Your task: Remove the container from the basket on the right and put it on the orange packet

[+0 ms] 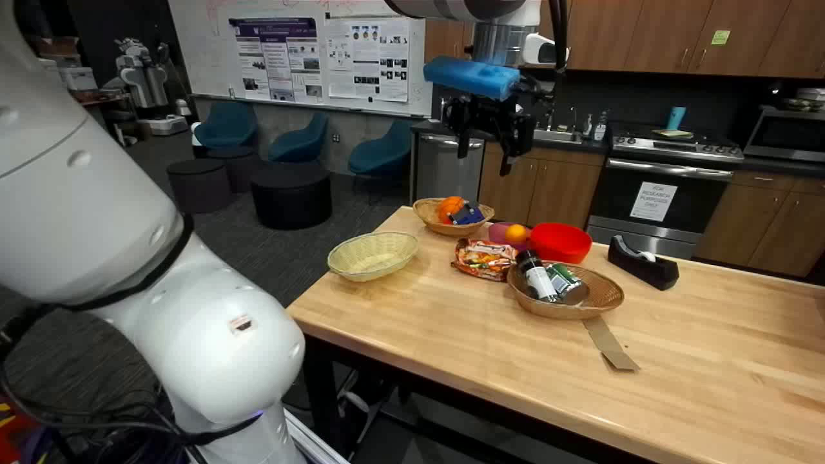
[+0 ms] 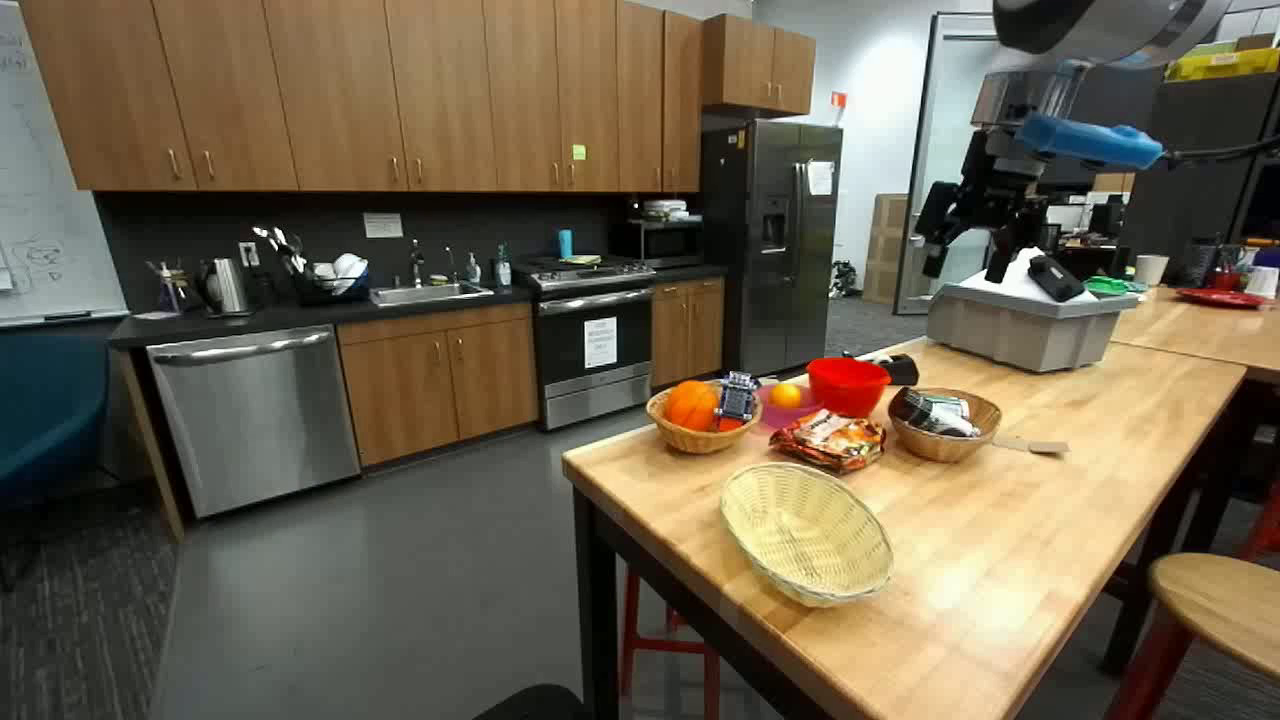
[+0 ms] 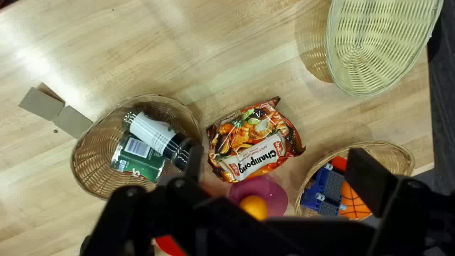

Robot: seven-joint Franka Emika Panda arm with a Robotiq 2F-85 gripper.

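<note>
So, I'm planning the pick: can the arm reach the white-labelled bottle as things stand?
Probably yes: the end effector is open, and nothing lies on the bottle, though the can beside it may crowd the grasp.

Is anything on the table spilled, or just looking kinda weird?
Nothing looks spilled. A creased brown strip by the basket with the bottle and can looks odd, like a scrap somebody left behind. Also, that bottle lies tilted instead of standing up.

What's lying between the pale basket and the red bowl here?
The noodle packet, in an exterior view; the wrist view shows tabletop between it and the pale basket.
</note>
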